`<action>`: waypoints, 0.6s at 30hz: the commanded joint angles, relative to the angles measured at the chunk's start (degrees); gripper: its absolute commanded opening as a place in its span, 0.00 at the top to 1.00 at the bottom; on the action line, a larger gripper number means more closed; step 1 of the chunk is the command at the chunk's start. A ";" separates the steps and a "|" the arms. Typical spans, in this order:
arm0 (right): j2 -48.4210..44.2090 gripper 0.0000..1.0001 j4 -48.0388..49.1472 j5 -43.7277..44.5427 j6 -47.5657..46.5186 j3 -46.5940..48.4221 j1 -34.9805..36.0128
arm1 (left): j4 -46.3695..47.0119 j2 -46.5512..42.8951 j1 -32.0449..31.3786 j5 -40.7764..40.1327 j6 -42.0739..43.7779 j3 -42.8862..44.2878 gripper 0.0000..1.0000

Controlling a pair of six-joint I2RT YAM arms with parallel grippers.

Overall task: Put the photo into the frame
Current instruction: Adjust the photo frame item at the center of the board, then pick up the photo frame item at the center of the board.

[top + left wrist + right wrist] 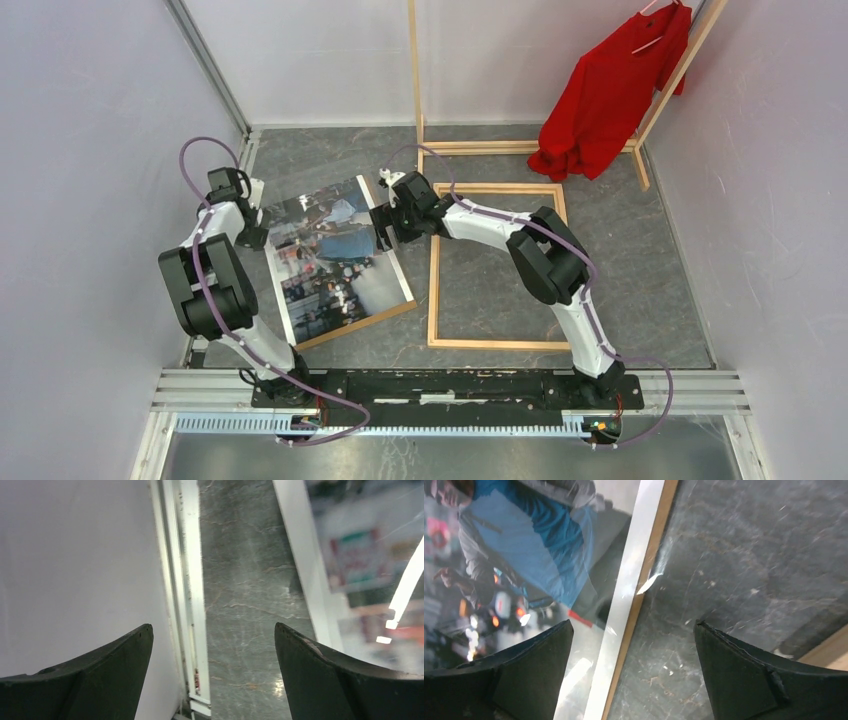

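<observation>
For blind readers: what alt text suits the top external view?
The photo lies face up on the table, left of the empty frame. The left gripper has its fingers at the left edge, the right gripper at the right edge.

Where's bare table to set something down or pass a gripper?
Bare: inside the frame, the strip between frame and photo, and the far-left corner. Crowded: far right, with the rack's base and red shirt.
</observation>
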 commanded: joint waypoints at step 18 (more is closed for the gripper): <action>1.27 0.02 22.48 -11.75 9.00 -6.73 -3.64 | 0.47 9.68 -3.26 5.32 -8.87 4.44 0.09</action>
